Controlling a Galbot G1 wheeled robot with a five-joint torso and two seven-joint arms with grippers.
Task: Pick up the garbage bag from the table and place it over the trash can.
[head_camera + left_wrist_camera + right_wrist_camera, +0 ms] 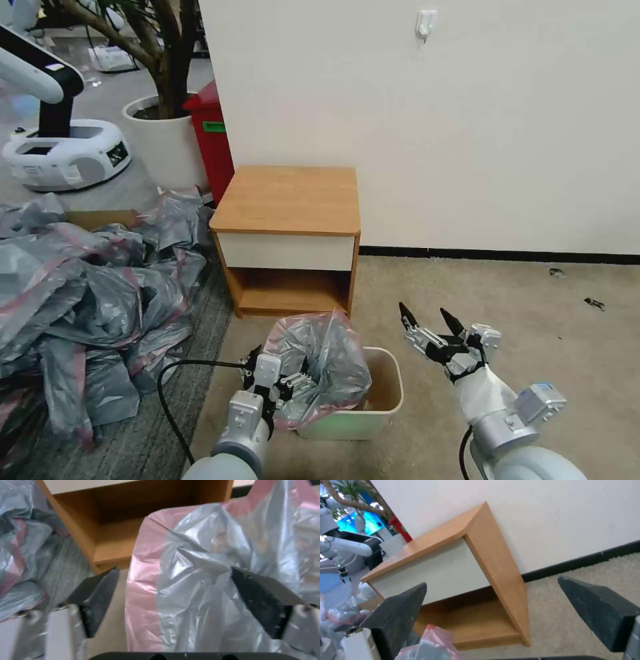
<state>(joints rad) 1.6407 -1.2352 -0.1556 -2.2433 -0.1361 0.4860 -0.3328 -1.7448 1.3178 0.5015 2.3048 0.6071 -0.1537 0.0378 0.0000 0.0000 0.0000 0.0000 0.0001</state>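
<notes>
The garbage bag (320,360), silvery grey with a pink band, bulges over the left half of the beige trash can (390,390) on the floor in front of the table (287,200). The can's right half shows uncovered. My left gripper (280,375) is open at the bag's near left side. In the left wrist view the bag (206,580) fills the gap of the left gripper (173,570), whose fingers stand wide apart. My right gripper (428,319) hangs open just right of the can, holding nothing. The right wrist view shows the right gripper (492,582) facing the table (436,567), with the bag's pink edge (431,645) in front of it.
A big heap of grey bags (87,300) covers the floor at left. Behind it stand a tall red bin (213,133), a white planter (167,143) and another robot (63,157). A black cable (172,393) loops by my left arm. Open carpet (533,300) lies at right.
</notes>
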